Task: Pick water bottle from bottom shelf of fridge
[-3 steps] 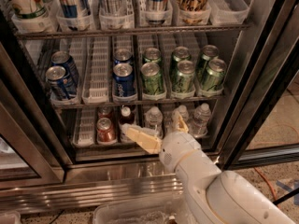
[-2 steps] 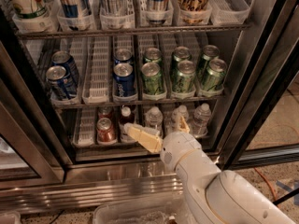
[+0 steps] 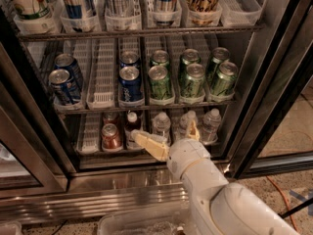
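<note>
Almost nothing has moved since the earlier frames: the gripper [image 3: 164, 131] sits in the same place at the front edge of the bottom shelf [image 3: 91, 134] of the fridge [image 3: 122, 187], perhaps a shade further in, and every bottle and can stands as it did. In the single camera view we see the jaws spread wide. One finger [image 3: 149, 145] lies low and slanted in front of the dark-liquid bottle [image 3: 131, 123], and the other finger [image 3: 192, 130] stands up in front of the second water bottle [image 3: 184, 122]. The water bottle [image 3: 161, 123] we take as the target stands upright just ahead of the gripper, in the gap between the fingers and not yet gripped. The risks, as we judge them, come from crowding. The lower finger is close to the dark-liquid bottle and the red can [image 3: 111, 137] beyond it, so a forward push could shove or tip either one. The raised finger could catch the second water bottle, or close on two bottles at once. A third water bottle [image 3: 212, 123] stands farther off on that side and looks safe. A thin, ribbed bottle may also squeeze and slip if it is grasped near the cap.
</note>
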Controlling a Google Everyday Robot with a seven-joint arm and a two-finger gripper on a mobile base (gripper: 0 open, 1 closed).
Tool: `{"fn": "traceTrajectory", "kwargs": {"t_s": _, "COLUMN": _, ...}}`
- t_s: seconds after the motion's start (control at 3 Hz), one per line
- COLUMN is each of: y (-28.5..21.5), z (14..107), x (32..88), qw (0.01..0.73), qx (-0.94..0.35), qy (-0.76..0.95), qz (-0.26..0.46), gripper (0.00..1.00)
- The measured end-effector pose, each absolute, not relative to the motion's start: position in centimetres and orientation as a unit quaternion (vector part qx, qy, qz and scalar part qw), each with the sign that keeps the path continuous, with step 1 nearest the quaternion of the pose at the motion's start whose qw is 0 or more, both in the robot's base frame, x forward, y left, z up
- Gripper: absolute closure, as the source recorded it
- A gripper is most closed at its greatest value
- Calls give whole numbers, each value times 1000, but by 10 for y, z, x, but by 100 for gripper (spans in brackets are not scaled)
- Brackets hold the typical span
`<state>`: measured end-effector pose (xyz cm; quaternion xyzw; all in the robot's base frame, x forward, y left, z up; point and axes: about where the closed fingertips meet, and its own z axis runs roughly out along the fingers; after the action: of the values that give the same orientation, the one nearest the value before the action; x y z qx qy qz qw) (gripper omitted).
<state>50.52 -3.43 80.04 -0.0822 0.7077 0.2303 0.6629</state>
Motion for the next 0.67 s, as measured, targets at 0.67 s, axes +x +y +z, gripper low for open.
{"fn": "traceTrajectory", "kwargs": {"t_s": 0.67, "y": -49, "z": 743, "x": 513, "qw": 704, "qx": -80, "qy": 701, "qz": 84, "gripper": 0}}
